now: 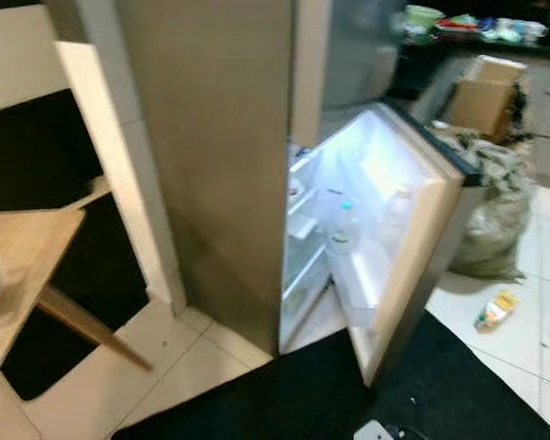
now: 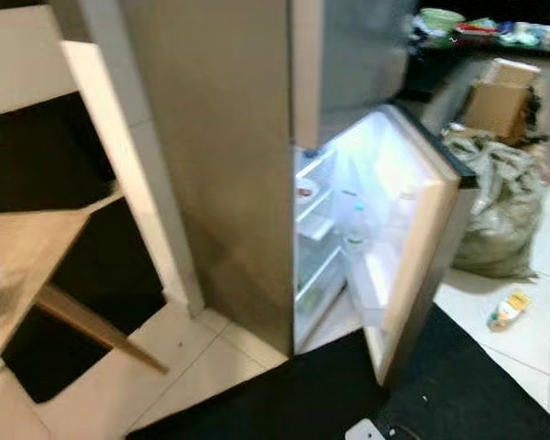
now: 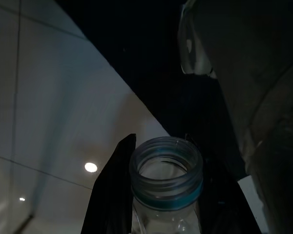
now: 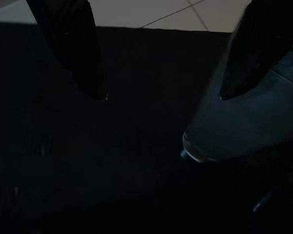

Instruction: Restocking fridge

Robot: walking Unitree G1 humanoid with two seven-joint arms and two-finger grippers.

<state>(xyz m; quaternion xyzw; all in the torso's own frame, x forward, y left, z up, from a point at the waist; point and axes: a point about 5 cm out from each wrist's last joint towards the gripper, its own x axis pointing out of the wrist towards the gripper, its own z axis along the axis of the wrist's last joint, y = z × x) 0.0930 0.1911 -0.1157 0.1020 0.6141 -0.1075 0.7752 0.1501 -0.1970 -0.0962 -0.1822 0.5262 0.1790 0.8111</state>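
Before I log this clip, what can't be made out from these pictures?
- Items on the open fridge shelves and door racks: washed out by interior light and blur in both eye views.
- Yellow packet on the floor: too small and blurred to identify.
- Clear bottle between the left gripper fingers: body cut off by the picture's lower edge, contents unknown.
- Grey object beside the right gripper: too dark to name.

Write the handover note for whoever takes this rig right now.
Left claw: shut on a clear bottle, no cap on its neck.
Right claw: open, holding nothing, above the black mat.
Fridge: lower door swung open, light on, bottles on the door shelf.
Done: door open, bottle in hand.
Left: carry the bottle to the fridge, set it inside, close the door.
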